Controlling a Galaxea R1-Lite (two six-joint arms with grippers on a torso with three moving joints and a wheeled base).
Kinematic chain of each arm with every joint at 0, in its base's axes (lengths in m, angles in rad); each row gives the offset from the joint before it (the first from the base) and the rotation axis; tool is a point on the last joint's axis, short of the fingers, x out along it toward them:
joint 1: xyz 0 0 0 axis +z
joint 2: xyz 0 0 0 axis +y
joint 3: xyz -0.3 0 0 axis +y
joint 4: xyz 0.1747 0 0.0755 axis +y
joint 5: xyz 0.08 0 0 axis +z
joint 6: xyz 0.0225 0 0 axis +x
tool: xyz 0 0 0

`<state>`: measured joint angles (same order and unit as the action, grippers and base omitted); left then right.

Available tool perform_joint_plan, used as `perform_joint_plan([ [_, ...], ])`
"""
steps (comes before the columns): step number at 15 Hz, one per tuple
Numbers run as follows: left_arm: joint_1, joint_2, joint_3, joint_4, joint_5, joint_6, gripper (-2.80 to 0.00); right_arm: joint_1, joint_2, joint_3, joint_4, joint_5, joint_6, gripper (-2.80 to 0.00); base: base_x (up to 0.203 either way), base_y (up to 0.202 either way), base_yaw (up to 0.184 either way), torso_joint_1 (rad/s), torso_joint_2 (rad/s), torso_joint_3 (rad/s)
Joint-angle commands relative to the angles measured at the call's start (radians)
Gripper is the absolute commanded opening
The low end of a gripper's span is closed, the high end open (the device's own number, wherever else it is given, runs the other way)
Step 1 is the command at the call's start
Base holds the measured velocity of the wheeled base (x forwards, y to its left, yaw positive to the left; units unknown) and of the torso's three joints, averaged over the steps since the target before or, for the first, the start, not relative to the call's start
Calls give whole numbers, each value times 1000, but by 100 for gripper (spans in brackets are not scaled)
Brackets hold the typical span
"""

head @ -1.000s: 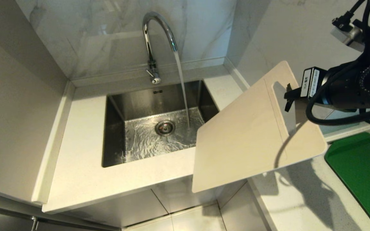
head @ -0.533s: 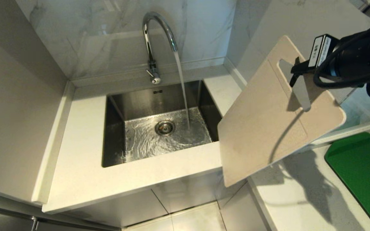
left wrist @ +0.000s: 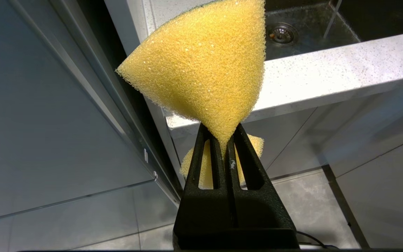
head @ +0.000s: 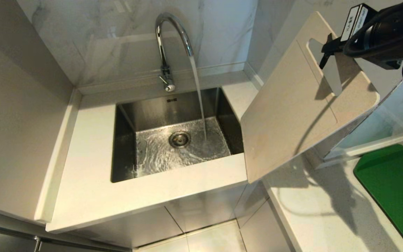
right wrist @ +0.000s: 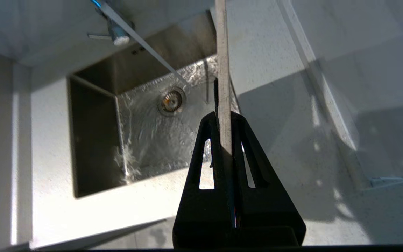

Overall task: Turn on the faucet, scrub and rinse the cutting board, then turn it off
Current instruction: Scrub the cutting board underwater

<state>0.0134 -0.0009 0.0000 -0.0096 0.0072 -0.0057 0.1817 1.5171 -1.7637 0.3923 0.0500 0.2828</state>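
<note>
We're lifting the cutting board (head: 292, 115) with the right gripper (head: 327, 52), jaws clamped on the strip beside its slot handle. Over the last second it's been rising and turning only slightly, and its low corner, which was covering the sink (head: 128, 115) edge, is now hanging over the counter (head: 93, 196) corner clear of the basin. The faucet (head: 168, 42) is running well out beyond the jaws, its stream hitting the sink floor and not reaching the board. The left gripper (left wrist: 222, 140) is sitting parked low beside the cabinet, jaws pinched shut on the yellow sponge (left wrist: 201, 66). So the tap step looks done; we're judging that scrubbing isn't started, and the board needs bringing across into the stream.
</note>
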Motion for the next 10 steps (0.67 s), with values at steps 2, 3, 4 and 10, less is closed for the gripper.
perform_joint_plan([
  [2,0,-2,2,0,0,1,-280,1,35,-81,26,-1,57,-280,0,0,0,0,0,0],
  [3,0,-2,0,-1,0,0,-280,1,41,-82,28,-1,64,-280,0,0,0,0,0,0],
  [4,0,-2,1,0,0,0,-280,1,50,-83,27,-2,67,-280,0,0,0,0,0,0],
  [10,0,-2,1,0,0,0,-280,1,75,-103,5,-1,88,-280,0,0,0,0,0,0],
])
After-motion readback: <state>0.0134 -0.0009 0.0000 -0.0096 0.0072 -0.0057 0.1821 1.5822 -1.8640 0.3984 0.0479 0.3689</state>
